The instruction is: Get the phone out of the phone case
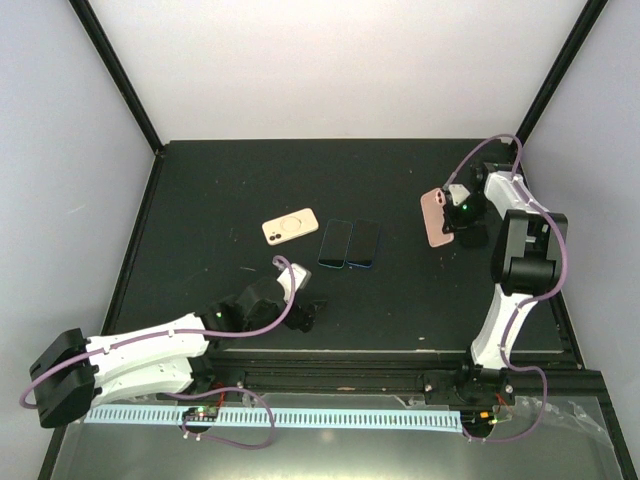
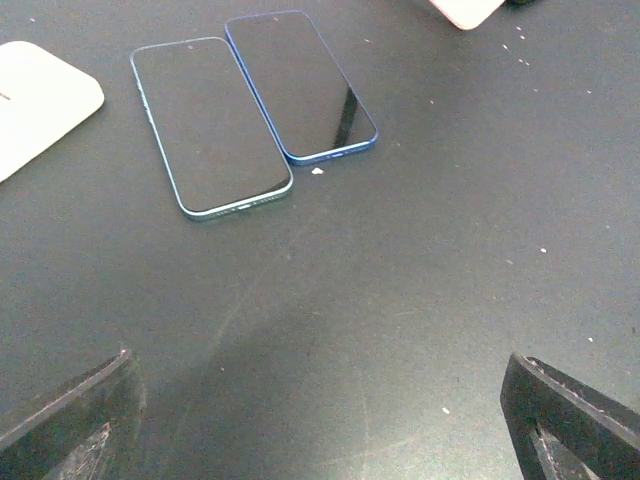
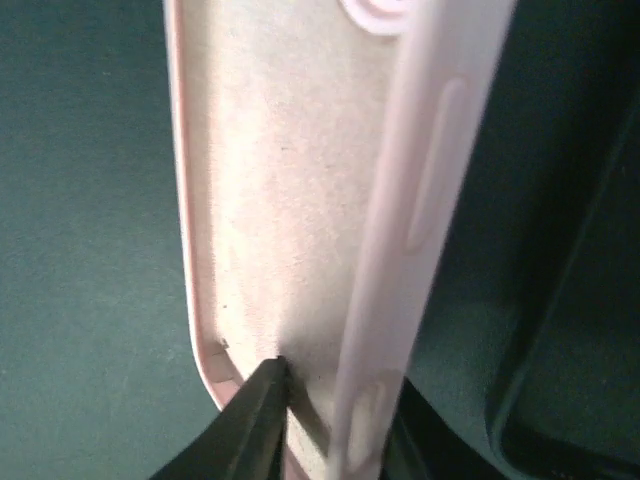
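- The pink case [image 1: 437, 217] sits at the right side of the table [image 1: 220, 190], at the tip of the right gripper [image 1: 449, 214] and well apart from the other items.
- From the right wrist, the case shows its inside. The lining is a pale, matte pink-beige, the side wall is smooth and glossy with raised button bumps, and the bottom corner is rounded. No phone is in it.
- The right gripper's fingers straddle that side wall, one inside against the lining and one outside. A shadowed gap lies between the inner finger and the wall, so I cannot tell whether the wall is pinched or let go.
- The light-blue phone [image 1: 334, 244] and the dark-blue phone [image 1: 364, 244] lie bare at the table's centre. They are screens up, side by side, with their long edges touching or nearly so.
- The beige case [image 1: 290, 227] lies flat just left of the phones, with a ring mark on its upper face. What it contains cannot be seen.
- The left gripper [image 1: 300, 292] is released, with its fingers spread wide, low over the table near the phones and touching nothing.
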`<state>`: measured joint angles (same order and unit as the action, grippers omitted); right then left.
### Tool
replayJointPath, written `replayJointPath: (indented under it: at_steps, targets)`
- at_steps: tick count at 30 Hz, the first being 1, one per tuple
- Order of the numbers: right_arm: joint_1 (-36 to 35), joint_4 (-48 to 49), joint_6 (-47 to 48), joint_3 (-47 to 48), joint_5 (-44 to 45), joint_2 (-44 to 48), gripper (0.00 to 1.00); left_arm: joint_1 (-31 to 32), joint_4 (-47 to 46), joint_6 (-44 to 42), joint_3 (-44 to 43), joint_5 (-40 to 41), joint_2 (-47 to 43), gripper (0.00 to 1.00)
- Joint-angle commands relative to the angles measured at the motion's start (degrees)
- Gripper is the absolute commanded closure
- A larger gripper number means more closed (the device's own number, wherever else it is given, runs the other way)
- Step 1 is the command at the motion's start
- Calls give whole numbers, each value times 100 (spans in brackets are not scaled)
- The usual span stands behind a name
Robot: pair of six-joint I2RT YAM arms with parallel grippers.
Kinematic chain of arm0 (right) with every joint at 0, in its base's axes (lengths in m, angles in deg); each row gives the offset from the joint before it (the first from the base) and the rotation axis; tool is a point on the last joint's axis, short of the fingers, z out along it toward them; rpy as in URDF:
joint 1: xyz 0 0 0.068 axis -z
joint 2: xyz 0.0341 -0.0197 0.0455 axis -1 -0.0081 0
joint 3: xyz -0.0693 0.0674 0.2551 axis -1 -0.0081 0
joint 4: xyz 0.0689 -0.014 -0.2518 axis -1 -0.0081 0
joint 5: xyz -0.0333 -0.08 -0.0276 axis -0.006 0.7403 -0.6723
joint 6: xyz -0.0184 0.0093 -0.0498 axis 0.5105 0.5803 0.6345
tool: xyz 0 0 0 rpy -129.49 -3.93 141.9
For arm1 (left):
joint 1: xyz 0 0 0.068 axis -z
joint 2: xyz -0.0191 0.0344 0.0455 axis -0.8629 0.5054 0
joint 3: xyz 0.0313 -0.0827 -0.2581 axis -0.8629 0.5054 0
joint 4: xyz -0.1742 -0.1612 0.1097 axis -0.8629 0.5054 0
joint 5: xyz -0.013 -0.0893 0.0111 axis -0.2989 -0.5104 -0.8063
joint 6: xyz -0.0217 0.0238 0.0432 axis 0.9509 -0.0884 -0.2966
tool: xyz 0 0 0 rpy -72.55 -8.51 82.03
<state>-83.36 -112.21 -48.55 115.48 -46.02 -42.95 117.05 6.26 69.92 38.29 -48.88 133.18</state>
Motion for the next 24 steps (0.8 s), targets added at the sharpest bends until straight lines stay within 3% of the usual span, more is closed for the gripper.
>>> replayJointPath:
  at_steps: [1,6,13,21,24]
  targets:
    - [32,-164,70,-80,253,-81,73,-66,244,9,-424,562,135,1]
    - [40,159,79,-492,492,531,49,-452,354,218,-656,1206,418,1]
    - [39,-37,191,-1091,41,1837,43,-1628,626,217,-1578,1001,1271,1]
    - [-174,385,124,-2511,-2594,4167,43,-2935,397,327,-2434,127,2713,1]
    - [-195,755,370,-3142,-3345,4971,38,-3313,682,112,-3233,-453,3605,1]
